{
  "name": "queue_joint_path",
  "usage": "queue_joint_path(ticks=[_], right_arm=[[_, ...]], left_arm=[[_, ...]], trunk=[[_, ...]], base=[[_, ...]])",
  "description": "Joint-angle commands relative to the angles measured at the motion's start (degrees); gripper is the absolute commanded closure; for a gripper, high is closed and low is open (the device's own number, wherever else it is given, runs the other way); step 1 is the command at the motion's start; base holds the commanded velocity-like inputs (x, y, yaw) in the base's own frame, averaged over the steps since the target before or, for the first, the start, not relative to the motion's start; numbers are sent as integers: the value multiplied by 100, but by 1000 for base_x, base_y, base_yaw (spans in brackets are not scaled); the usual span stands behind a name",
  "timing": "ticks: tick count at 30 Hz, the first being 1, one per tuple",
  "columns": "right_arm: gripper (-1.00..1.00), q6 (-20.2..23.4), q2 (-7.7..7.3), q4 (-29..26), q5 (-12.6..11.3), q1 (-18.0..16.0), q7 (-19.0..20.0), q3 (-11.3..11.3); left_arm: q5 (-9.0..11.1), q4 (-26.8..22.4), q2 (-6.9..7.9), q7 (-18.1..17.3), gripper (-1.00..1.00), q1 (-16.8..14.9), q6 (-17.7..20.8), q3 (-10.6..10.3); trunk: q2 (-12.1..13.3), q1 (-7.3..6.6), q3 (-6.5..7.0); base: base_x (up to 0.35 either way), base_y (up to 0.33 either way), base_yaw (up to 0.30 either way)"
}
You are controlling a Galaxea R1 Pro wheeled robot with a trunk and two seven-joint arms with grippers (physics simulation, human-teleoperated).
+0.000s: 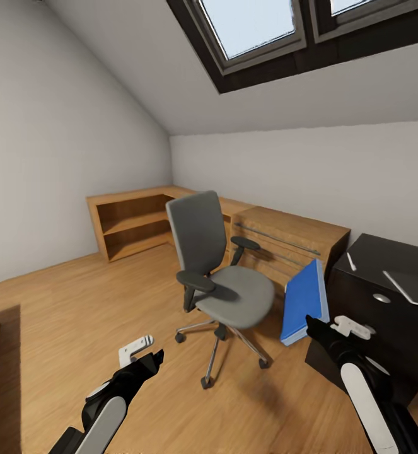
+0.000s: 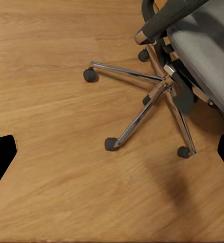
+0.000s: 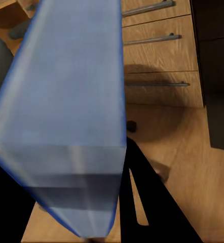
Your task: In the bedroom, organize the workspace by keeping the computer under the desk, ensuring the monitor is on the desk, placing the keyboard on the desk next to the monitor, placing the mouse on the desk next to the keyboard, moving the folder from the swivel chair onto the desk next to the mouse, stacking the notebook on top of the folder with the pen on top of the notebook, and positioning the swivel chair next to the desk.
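Right end effector (image 1: 317, 329), nearest my head camera at the lower right, is clamped on the lower edge of the folder (image 1: 304, 301); the blue folder stands tilted in the air between the swivel chair (image 1: 224, 277) and the table (image 1: 385, 315). From the right wrist camera I see the folder (image 3: 66, 116) close up between the fingers, with wooden drawer fronts behind it. Left end effector (image 1: 147, 360) hangs above the wood floor (image 1: 76, 315) near the chair's chrome base; in the left wrist camera its two dark fingertips (image 2: 0, 157) sit far apart at the frame's edges, so I read it as wide and holding nothing, with the chair's base (image 2: 152, 96) beyond. On the black tabletop, the pen (image 1: 351, 261) lies near the front left corner and the notebook (image 1: 410, 285) toward the right edge, well apart. A low wooden cabinet (image 1: 284, 243) and open shelves (image 1: 130, 224) line the far walls beneath the skylights (image 1: 253, 28).
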Motion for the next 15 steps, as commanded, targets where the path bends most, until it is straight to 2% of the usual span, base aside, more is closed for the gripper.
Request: queue_joint_path(ticks=[1,7,8,10,12,13,15], right_arm=[[100,17,0,-25,-53,-4,-41,14],[100,14,-9,-90,-45,-3,-39,207],[100,14,-16,-99,-43,-3,-35,253],[100,14,-16,-107,-43,-3,-35,253],[100,20,-15,-130,-49,2,-38,254],[100,22,-16,-142,-49,4,-37,254],[100,27,-17,-155,-49,5,-40,254]], left_arm=[[37,-8,5,48,-100,-6,7,-12],[37,-1,5,69,-100,-6,6,-12],[25,0,5,101,-100,-6,2,-165],[27,0,5,100,-100,-6,1,-172],[23,321,-4,83,-100,-6,-6,-195],[1,586,-100,64,-100,-6,-14,-187],[-4,708,-197,56,-100,-6,-17,-177]], trunk=[[38,-26,12],[279,-157,120],[319,-179,138],[399,-223,174],[479,-267,210],[519,-289,228],[600,-333,264]], base=[[-147,0,0],[-37,0,0],[0,0,0],[0,0,0],[0,0,0],[0,0,0],[0,0,0]])
